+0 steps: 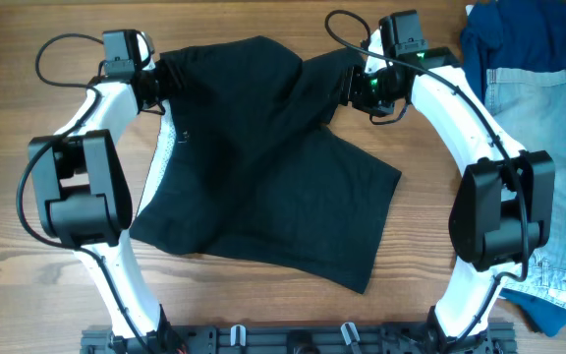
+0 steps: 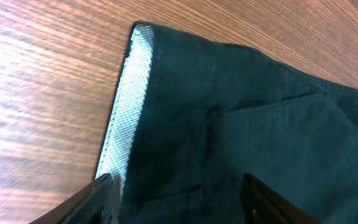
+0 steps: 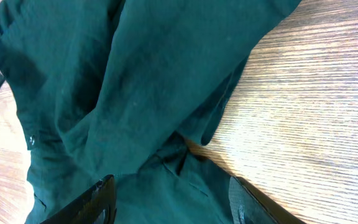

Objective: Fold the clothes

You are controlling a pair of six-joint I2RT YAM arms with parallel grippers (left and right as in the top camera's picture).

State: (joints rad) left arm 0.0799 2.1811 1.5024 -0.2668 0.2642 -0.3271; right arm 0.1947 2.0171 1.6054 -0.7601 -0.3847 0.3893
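A dark green-black pair of shorts lies spread across the middle of the wooden table, its white mesh lining showing along the left edge. My left gripper is at the garment's far left corner, open, with cloth and the white lining between its fingers. My right gripper is at the far right corner, open over the bunched cloth, fingers straddling it.
A pile of blue denim clothes lies at the right edge of the table. Bare wood shows to the left and in front of the shorts. The arm bases stand at the near edge.
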